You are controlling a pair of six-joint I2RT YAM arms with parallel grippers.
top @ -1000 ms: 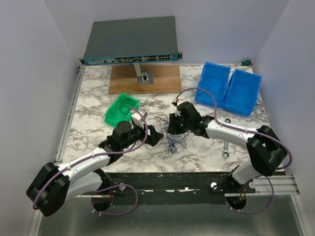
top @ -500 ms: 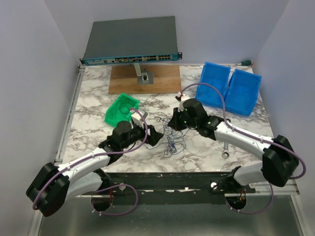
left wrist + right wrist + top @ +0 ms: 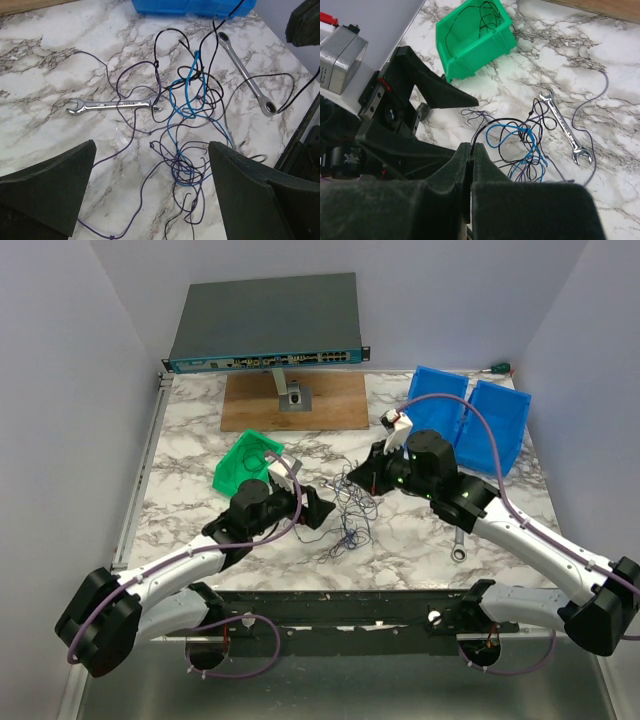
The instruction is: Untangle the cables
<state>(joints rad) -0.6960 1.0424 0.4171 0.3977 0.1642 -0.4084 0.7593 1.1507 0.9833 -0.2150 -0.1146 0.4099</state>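
Note:
The cables (image 3: 350,512) are a scribbly bundle of thin blue, purple and black wires on the marble table (image 3: 200,510), between my two grippers. My left gripper (image 3: 318,508) is open and well above the table at the bundle's left edge. In the left wrist view its gripper (image 3: 150,150) straddles the cables (image 3: 187,125) without touching them. My right gripper (image 3: 366,478) is raised at the bundle's upper right. In the right wrist view it (image 3: 471,146) is shut on a black cable that arcs back down to the blue loops (image 3: 520,142).
A green bin (image 3: 248,462) holding a black wire stands left of the bundle. Two blue bins (image 3: 465,420) stand at the back right. A small wrench (image 3: 112,105) lies under the wires and a ratchet wrench (image 3: 459,545) lies to the right. A network switch (image 3: 265,325) and a wood board (image 3: 295,400) are at the back.
My right gripper has moved up with the black cable in it, drawing the bundle out. My left gripper has barely moved.

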